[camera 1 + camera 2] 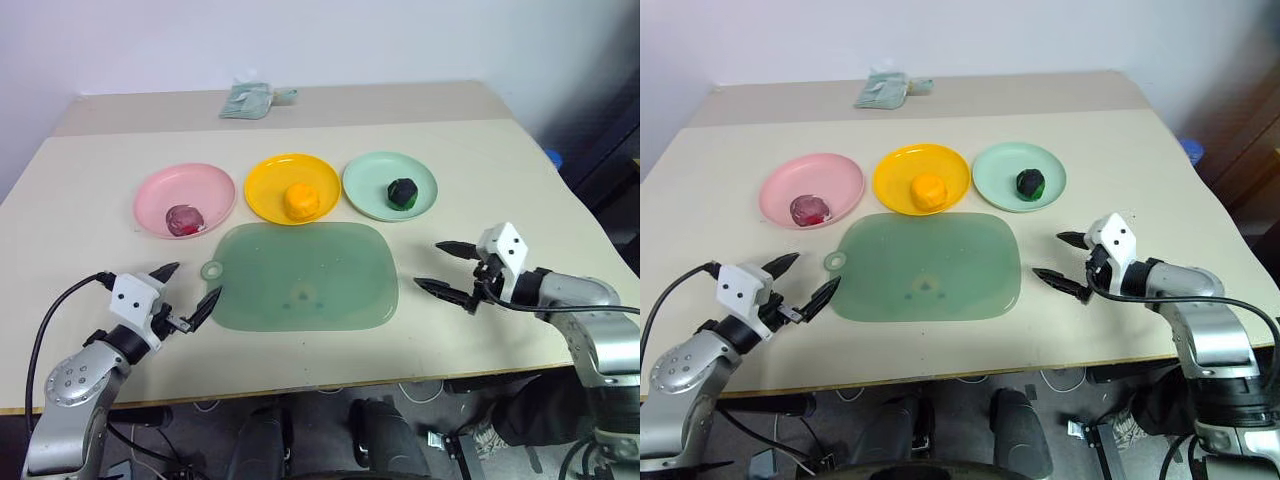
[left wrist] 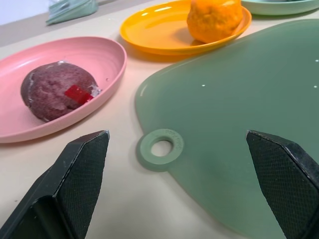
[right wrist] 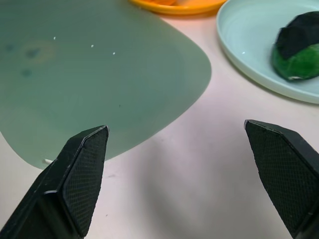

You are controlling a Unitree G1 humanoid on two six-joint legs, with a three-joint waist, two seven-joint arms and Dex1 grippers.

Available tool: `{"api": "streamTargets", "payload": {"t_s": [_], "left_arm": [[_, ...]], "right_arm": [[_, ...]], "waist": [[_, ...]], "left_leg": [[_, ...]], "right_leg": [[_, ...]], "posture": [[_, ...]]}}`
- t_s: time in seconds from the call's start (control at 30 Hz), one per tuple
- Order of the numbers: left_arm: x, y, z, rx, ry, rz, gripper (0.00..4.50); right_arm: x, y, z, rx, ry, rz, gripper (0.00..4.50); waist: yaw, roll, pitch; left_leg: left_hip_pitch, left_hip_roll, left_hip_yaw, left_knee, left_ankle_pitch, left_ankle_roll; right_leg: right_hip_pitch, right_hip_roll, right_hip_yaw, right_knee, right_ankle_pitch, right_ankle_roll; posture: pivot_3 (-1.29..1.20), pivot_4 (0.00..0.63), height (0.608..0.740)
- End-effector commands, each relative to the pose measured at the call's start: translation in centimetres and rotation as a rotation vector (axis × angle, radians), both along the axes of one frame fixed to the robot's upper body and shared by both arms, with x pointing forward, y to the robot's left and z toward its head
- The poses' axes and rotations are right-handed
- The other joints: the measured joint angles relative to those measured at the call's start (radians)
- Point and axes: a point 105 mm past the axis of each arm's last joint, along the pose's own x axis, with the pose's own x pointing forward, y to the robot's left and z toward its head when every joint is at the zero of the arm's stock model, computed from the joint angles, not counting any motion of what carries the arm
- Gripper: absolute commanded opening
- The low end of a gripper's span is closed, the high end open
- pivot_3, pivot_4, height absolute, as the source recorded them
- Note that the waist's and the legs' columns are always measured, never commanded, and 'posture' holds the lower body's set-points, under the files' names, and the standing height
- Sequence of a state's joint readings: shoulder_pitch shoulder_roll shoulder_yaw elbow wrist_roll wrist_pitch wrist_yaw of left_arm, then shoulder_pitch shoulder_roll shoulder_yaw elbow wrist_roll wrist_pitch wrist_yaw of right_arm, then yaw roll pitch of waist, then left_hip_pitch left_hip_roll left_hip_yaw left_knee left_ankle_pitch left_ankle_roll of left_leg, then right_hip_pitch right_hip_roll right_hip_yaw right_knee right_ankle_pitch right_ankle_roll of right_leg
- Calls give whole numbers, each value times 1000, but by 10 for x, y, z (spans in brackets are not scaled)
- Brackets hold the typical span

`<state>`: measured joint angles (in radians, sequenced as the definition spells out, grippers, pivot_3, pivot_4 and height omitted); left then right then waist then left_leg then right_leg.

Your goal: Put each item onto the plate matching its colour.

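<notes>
**A:** Nearest up front: left gripper (image 1: 187,292) and right gripper (image 1: 450,268), both spread wide, holding nothing, hovering low off either short end of the translucent green mat (image 1: 300,275).

**B:** And the items?

**A:** Already sorted, by the look of it. Red item (image 1: 184,219) sitting in the pink plate (image 1: 160,190), orange-yellow item (image 1: 301,200) in the yellow plate (image 1: 265,180), dark green-black item (image 1: 402,191) in the mint green plate (image 1: 375,175). Plates lined up in a row just behind the mat.

**B:** Any handling notes in case of a re-grab?

**A:** Lumpy, small, probably light and a bit squishy. Red one looks glossy, maybe wrapped, so likely slippery. Best guess: pinch across the widest middle from above, not too hard. Plates shallow, so easy to nudge or skid.

**B:** Count?

**A:** Three items, three plates, one mat, two grippers. Plus one pale green bag (image 1: 247,100) way back near the far edge of the table (image 1: 80,260), well apart from everything.
</notes>
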<state>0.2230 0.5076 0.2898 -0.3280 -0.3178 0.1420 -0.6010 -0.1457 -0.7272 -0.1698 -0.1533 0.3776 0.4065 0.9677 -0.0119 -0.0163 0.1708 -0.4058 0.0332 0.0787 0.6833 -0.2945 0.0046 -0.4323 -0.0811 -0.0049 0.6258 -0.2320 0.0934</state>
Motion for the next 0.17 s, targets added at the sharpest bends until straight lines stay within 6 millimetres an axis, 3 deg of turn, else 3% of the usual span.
{"api": "streamTargets", "payload": {"t_s": [0.03, 0.17], "left_arm": [[1, -8, 11, -1, -44, -34, 4500], [1, -14, 11, -6, -42, -44, 4500]], "right_arm": [[-5, 1, 15, 3, -50, 5, 4434], [-1, 1, 15, 4, -54, -6, 4434]], "waist": [[0, 0, 0], [0, 0, 0]], "left_leg": [[0, 0, 0, 0, 0, 0], [0, 0, 0, 0, 0, 0]], "right_leg": [[0, 0, 0, 0, 0, 0], [0, 0, 0, 0, 0, 0]], "posture": [[0, 150, 740], [0, 150, 740]]}}
